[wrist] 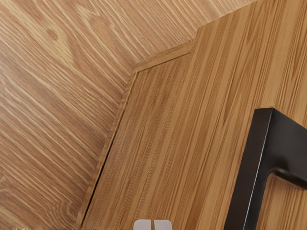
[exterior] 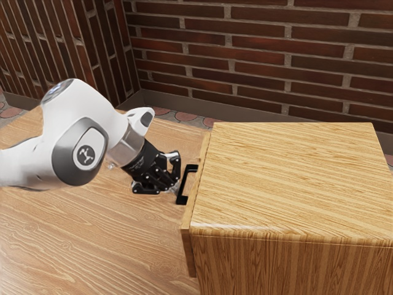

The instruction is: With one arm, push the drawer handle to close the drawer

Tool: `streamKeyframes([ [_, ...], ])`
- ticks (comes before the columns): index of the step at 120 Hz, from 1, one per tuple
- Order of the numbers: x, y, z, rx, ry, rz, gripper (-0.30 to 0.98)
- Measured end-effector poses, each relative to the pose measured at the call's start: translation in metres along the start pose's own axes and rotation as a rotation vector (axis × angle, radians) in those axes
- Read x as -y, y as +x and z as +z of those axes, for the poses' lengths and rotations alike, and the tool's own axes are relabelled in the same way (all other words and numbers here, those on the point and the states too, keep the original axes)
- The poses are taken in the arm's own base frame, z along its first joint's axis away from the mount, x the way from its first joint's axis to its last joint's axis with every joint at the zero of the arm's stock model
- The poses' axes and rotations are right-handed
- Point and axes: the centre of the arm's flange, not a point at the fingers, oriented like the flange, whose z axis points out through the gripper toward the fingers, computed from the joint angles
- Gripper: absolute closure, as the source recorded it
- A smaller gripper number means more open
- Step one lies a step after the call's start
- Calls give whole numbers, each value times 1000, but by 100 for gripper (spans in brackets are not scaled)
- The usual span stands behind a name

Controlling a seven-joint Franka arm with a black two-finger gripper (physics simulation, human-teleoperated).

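Drawer handle (exterior: 183, 186), black and bracket-shaped, stood out from the wooden drawer front (exterior: 189, 252), on the side of the wood-grain cabinet (exterior: 295, 178) facing the exterior view's left. Black two-finger gripper (exterior: 174, 190), reaching in from that left, had its fingertips together just beside the handle; contact could not be told.

warm light fell on the cabinet top (exterior: 295, 172) ahead of the gripper (exterior: 174, 188), pale glare traced its edge, the brick wall (exterior: 258, 55) beyond was dimmer
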Motion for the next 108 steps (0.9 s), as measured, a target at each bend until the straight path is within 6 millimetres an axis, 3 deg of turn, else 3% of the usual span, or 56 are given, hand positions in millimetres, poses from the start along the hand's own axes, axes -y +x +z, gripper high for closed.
streamKeyframes([
  [34,-17,3,15,22,-9,12,78],
  [53,-20,2,-6,-58,-24,31,78],
  [62,-25,11,-42,-131,-44,48,79],
  [72,-53,67,-126,-183,-65,62,78],
  [78,-57,106,-164,-175,-30,51,69],
  [82,-46,134,-179,-149,7,22,62],
  [90,-16,156,-165,-55,126,-8,47],
  [98,13,159,-146,12,246,-38,34],
  [108,33,151,-143,47,334,-59,23],
])
